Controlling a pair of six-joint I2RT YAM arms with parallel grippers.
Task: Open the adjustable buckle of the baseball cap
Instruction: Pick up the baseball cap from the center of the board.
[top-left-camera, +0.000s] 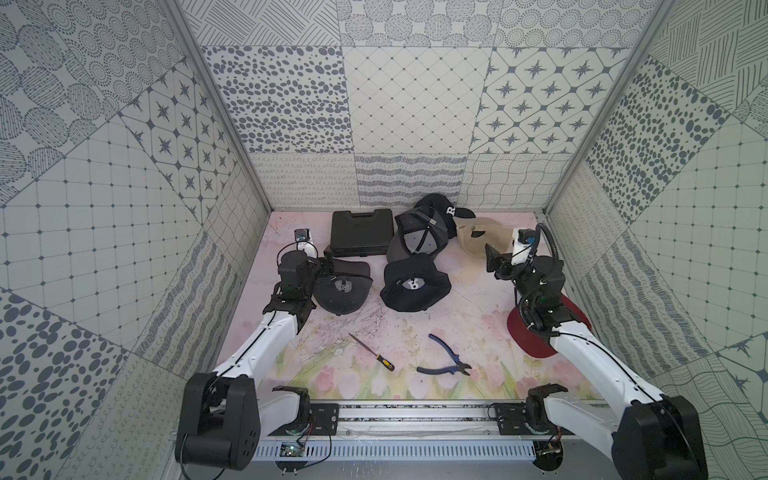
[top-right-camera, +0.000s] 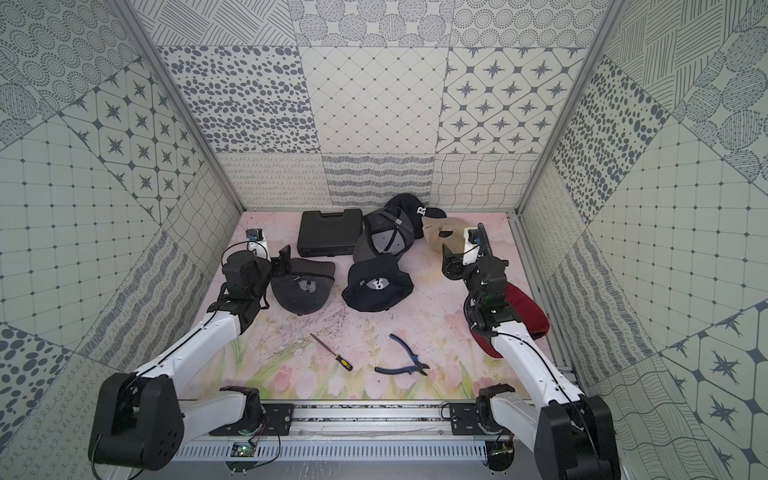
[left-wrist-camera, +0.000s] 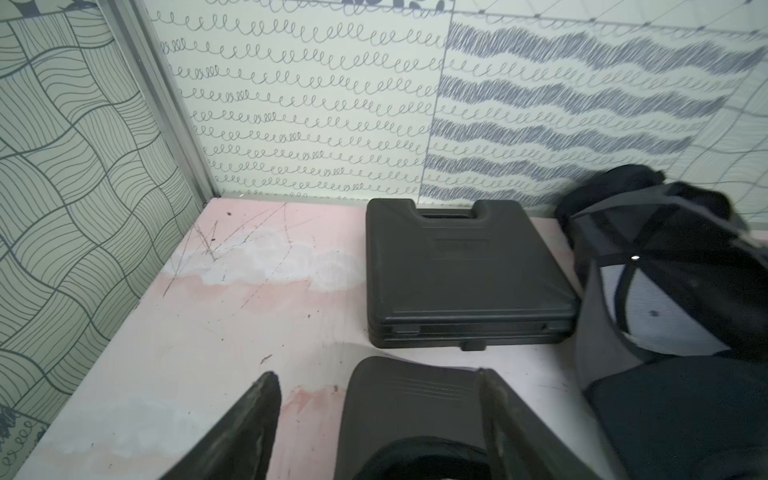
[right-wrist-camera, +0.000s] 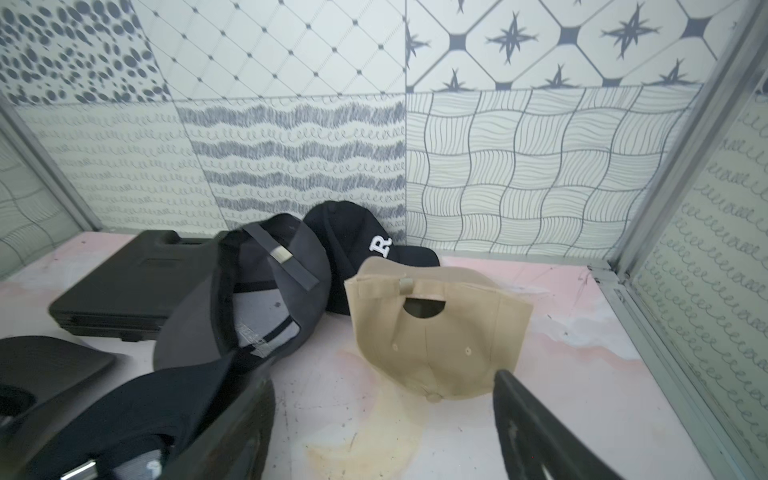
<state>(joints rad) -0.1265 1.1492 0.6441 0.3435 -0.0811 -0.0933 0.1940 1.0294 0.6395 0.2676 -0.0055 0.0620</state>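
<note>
Your left gripper (top-left-camera: 326, 259) hangs just off the case's (top-left-camera: 362, 232) near left corner, fingers (left-wrist-camera: 249, 424) spread with nothing held. It sits over the brim of the dark cap (top-left-camera: 340, 293), which lies in front of the case, just apart from it. The grey cap (top-left-camera: 419, 239) leans upturned against the case's right end, with its strap buckle (right-wrist-camera: 279, 254) facing up. The navy cap (top-left-camera: 415, 289) lies in front of the case's right corner. Behind the grey cap, right of the case, the R cap (top-left-camera: 442, 208) sits at the back wall. Further right lies the beige cap (right-wrist-camera: 436, 332), strap side towards your right gripper (top-left-camera: 494, 259). That gripper hovers just on its near side, jaws apart and empty. The red cap (top-left-camera: 536, 336) lies under the right arm, well right of the case.

The table (top-left-camera: 465, 316) is a scratched pink floral surface. A screwdriver (top-left-camera: 372, 353) and pliers (top-left-camera: 446, 357) lie well in front of the case. Patterned grey-and-white walls (top-left-camera: 415, 104) close in three sides.
</note>
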